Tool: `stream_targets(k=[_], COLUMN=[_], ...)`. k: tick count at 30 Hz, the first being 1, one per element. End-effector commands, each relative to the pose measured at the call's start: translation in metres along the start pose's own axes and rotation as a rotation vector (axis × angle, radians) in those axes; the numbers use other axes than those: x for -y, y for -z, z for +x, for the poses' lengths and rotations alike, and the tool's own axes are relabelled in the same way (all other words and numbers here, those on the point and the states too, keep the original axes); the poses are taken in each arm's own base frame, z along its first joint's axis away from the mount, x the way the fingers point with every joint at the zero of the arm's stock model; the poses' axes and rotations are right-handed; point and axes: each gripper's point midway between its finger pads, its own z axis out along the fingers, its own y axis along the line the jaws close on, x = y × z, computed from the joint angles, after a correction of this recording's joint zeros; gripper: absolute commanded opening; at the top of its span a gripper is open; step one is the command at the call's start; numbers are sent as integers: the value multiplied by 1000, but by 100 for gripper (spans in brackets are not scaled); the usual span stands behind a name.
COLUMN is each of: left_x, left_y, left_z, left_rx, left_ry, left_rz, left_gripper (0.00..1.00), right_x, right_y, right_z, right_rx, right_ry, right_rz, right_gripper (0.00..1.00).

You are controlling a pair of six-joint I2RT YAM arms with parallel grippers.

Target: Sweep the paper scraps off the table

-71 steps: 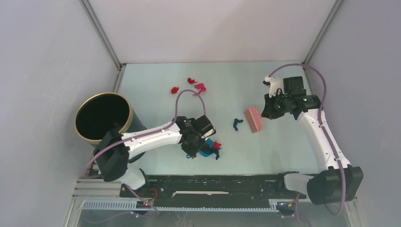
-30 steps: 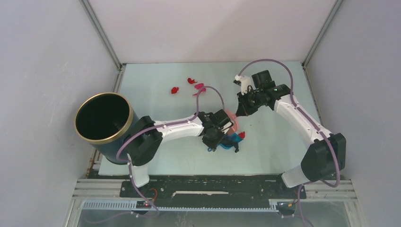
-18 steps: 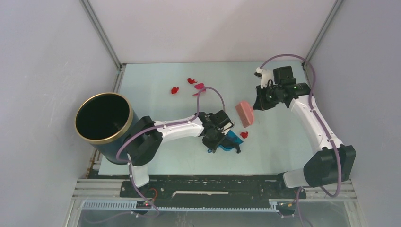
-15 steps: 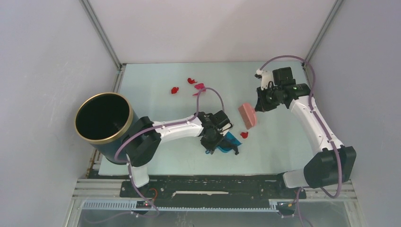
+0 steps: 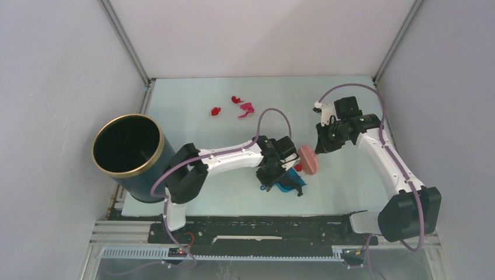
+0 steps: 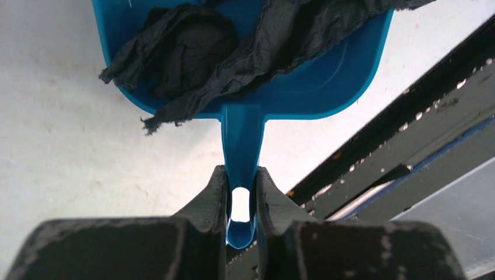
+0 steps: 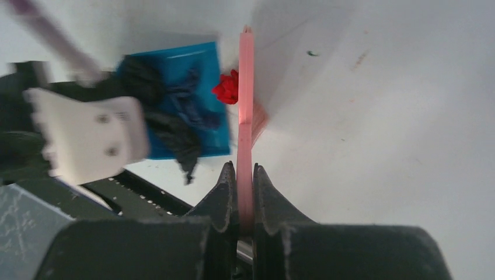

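Right gripper (image 7: 244, 195) shut on the pink brush (image 7: 246, 76), left gripper (image 6: 240, 198) pinching the blue dustpan (image 6: 333, 87) handle; the red scrap (image 7: 227, 90) lies at the pan's mouth and needs one short push inside

This is a robot test cell in a lab, not a lived-in room. The pale mint table (image 5: 175, 93) is boxed in by plain grey-white walls (image 5: 58, 70) joined by aluminium struts (image 5: 124, 41) (they run to the upper corners of the frame). Two white arms (image 5: 227, 158) trailing purple cables (image 5: 274, 109) are bolted to a black rail (image 5: 257, 224) along the bottom edge.
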Motion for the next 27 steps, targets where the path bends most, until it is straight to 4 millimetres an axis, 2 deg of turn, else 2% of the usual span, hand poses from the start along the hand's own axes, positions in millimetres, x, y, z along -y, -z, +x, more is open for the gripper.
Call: stream_targets(k=[1,4,10,13,19,24,27], left_x=[3,3,2,1,-2,-4,-13], left_y=[-7,-6,-8,-11,-15,-11,-2], left_z=[-23,-34,-42,-46,-60,-70,-75], left_rx=[17,45,138,185,277,337,383], left_ry=[-48,-46,-31,-14,-15,-7,29], left_rz=[4,-9,-12,-20,-48,-65,-115], left_gripper=[0,0,0,0,0,0,0], right_x=[-32,-42,-21,-20,-9,-3,10], right_y=[7,19,27,30,36,43,51], right_z=[-10,-19,-26,-25,-22,-24,-28], right_rx=[71,140,196,201,208,238,284], right_ry=[17,10,32,7,-14,-39,-86], right_rz=[-173,-243,-129,-164,-127,-120,-112], right_gripper=[0,0,0,0,0,0,0])
